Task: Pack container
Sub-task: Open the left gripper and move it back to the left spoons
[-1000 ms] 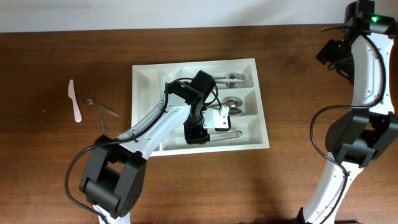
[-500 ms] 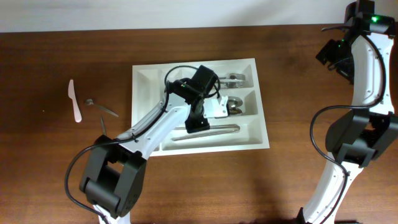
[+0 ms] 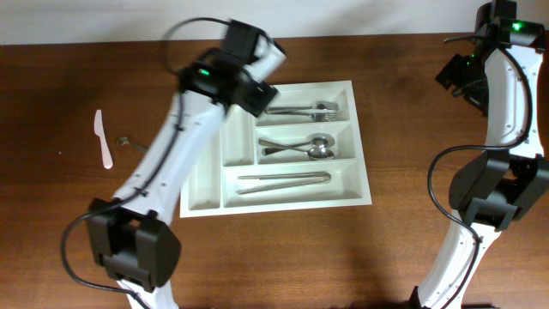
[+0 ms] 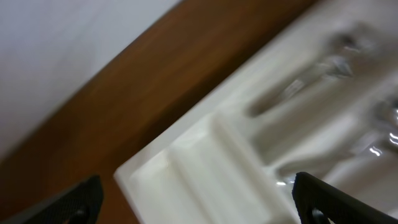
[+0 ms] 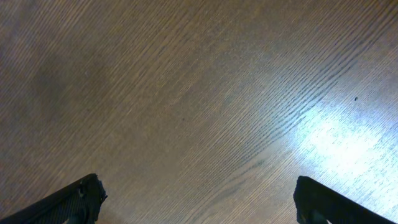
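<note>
1. The white tray (image 3: 292,206) lies flat on the brown desk (image 3: 412,103), near its middle, with two narrow upright slots on the left and three long slots running across on the right.
2. The top long slot holds metal forks (image 3: 313,110), the middle one holds spoons (image 3: 300,148), and the bottom one holds long thin metal pieces (image 3: 283,180) lying lengthwise.
3. The left arm (image 3: 171,146) reaches across the tray's upper left corner and looks blurred in the overhead view.
4. The left pincer (image 4: 198,193) is spread wide with nothing between its fingers. Its own camera shows the tray's corner and the narrow slots below it.
5. The right pincer (image 5: 198,194) is also spread wide and empty, over bare wood, well apart from the tray.
6. A white plastic knife (image 3: 103,139) lies on the desk to the left of the tray, and a small metal piece (image 3: 127,141) lies just beside it, partly hidden by the arm.
</note>
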Controlling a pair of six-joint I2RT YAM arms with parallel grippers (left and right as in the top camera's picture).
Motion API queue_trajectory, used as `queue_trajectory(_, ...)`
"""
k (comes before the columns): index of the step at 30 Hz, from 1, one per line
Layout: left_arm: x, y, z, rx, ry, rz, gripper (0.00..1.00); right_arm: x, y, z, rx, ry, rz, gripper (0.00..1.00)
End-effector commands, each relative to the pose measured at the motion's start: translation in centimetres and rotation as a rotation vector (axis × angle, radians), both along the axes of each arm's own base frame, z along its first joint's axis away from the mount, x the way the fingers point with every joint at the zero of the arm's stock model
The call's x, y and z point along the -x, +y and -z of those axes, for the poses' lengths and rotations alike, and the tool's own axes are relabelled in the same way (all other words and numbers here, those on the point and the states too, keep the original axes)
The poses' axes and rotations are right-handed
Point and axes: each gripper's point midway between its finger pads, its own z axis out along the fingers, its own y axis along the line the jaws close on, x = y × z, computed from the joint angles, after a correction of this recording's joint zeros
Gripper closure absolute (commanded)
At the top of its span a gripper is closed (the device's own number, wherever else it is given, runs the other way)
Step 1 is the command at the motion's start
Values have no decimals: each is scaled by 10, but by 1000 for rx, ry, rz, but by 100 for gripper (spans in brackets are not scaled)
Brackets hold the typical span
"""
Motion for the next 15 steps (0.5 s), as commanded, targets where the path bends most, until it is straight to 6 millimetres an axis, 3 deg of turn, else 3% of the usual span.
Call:
queue_trajectory(1,-9,74,-9,168,18,-376,1,1,3,-11,8,-21,-5,1)
queue_trajectory(3,-7,113,-3,236,61,-531,1,1,3,-11,8,-21,-5,1)
queue_trajectory(5,-5,137,0,309,96,-583,1,1,3,-11,8,-21,-5,1)
queue_trajectory(10,17,159,10,489,257,-595,1,1,3,-11,8,-21,-4,1)
queue_trajectory(13,26,173,15,506,297,-631,0,1,2,-11,8,-21,-4,1)
queue_trajectory(15,29,184,19,498,304,-680,6,1,3,-11,8,-21,-4,1)
